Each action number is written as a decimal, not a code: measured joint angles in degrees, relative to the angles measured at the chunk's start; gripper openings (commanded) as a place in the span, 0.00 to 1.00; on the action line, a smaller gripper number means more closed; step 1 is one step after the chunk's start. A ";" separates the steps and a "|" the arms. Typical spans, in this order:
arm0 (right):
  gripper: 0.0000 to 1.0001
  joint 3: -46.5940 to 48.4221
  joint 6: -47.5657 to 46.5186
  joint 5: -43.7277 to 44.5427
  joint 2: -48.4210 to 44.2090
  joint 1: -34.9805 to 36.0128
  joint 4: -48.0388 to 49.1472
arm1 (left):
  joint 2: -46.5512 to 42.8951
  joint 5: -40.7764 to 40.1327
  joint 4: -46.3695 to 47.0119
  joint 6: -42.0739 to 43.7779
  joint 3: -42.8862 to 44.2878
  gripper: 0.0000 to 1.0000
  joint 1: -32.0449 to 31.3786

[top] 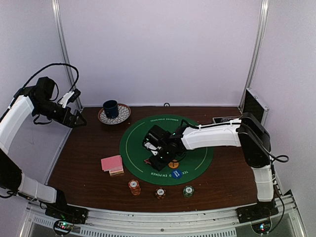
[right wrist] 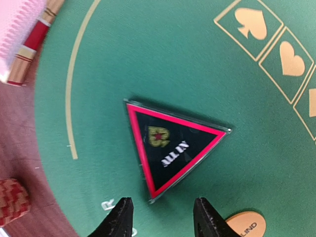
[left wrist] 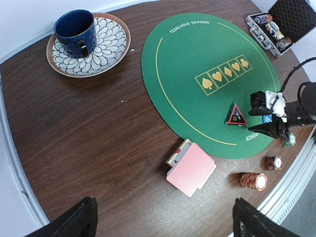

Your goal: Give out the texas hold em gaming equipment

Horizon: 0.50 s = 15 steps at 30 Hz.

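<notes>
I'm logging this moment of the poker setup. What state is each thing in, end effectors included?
Left end effector: open, empty, raised.
Right end effector: open, just above the marker.
Marker: flat on the green mat, not gripped.
Cards: face down, piled beside the mat.
Metal case: lid open.
Cup: upright on its saucer.
Chips: three stacks standing on the table.

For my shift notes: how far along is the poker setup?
Not done yet: three chip stacks stand in front of the mat; the triangular marker and two buttons lie on it. In hand: nothing; the right gripper is still at work over the marker, the left gripper open, aside. Left: the cards sit in one pile, more chips in the case.
</notes>
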 measured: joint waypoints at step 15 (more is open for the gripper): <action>0.24 3.23 -0.92 0.98 4.57 -0.50 -0.17 | -0.02 0.63 -0.09 0.11 1.07 0.97 0.00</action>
